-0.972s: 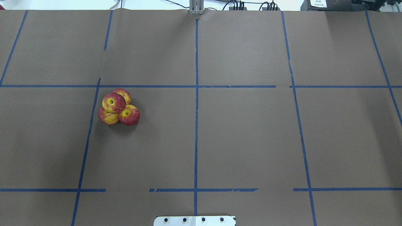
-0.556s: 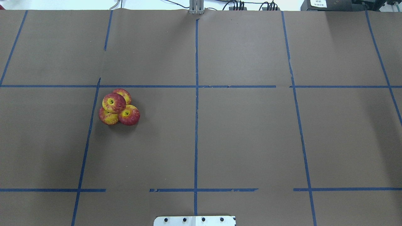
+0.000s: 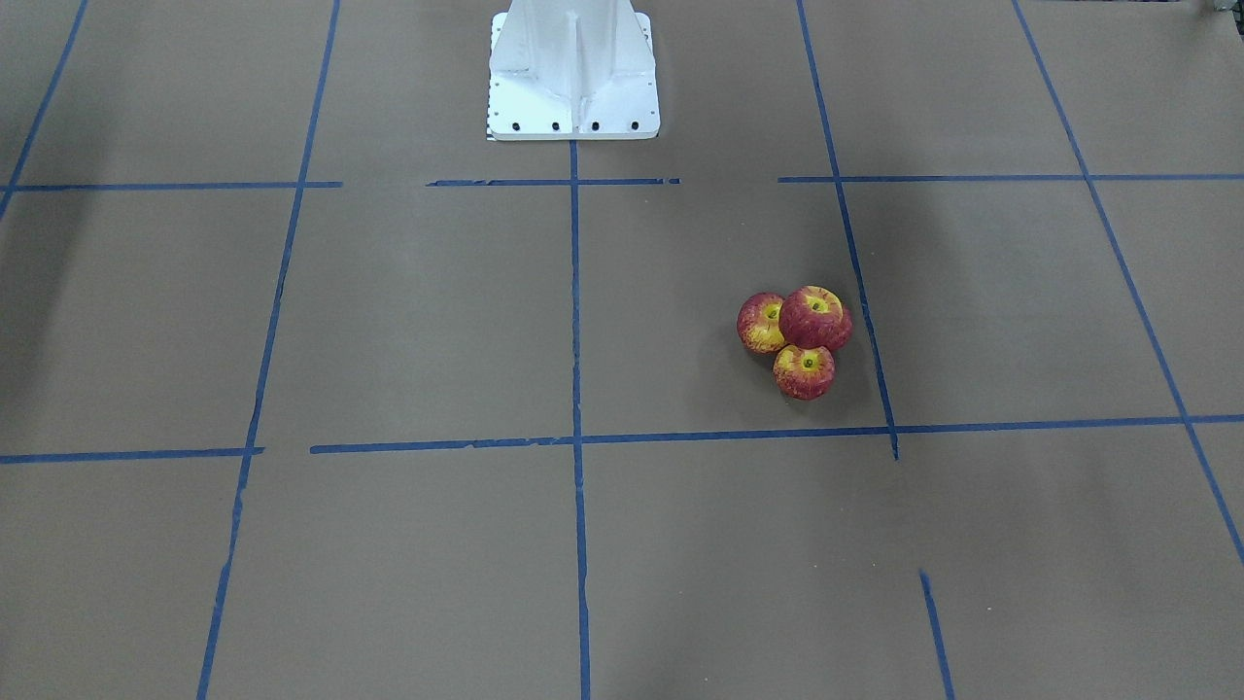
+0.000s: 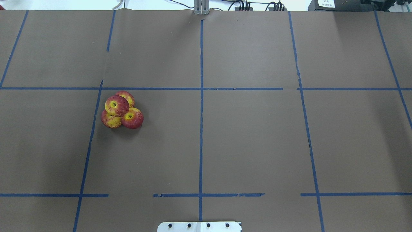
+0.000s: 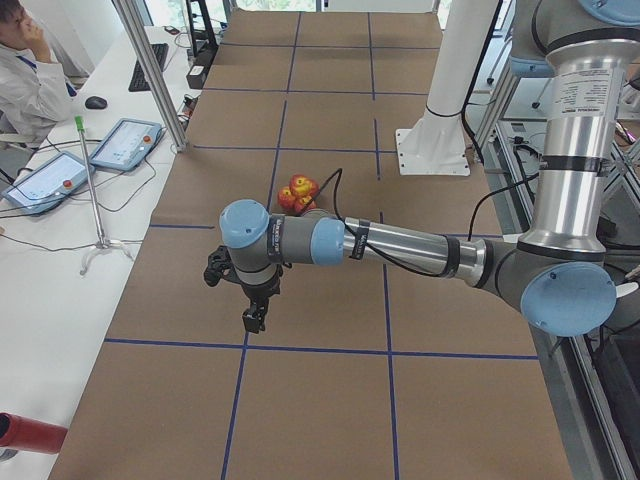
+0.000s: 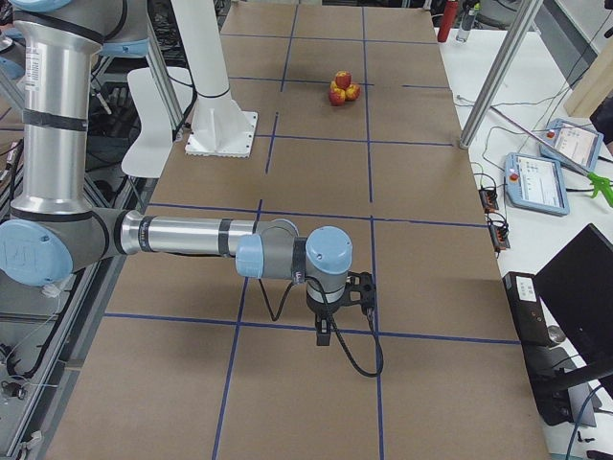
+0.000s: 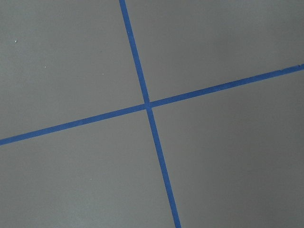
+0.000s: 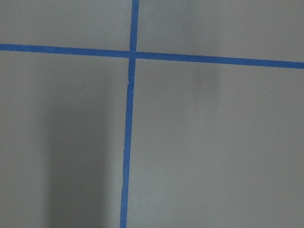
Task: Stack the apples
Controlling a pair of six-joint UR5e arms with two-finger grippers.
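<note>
Four red-and-yellow apples [image 4: 121,111] sit in a tight pile on the brown table, left of centre in the overhead view. One apple [image 4: 116,105] rests on top of the other three. The pile also shows in the front-facing view [image 3: 802,340], the exterior left view [image 5: 298,190] and the exterior right view [image 6: 342,88]. My left gripper [image 5: 252,320] hangs over bare table far from the pile, at the table's left end. My right gripper [image 6: 326,333] hangs near the right end. Both show only in side views, so I cannot tell whether they are open or shut. Both wrist views show only table and tape.
Blue tape lines [image 4: 201,112] divide the brown table into squares. The white robot pedestal [image 3: 573,78] stands at the near middle edge. A side table with tablets [image 5: 125,143], a metal post [image 5: 150,70] and a seated person [image 5: 30,70] lie beyond the far edge.
</note>
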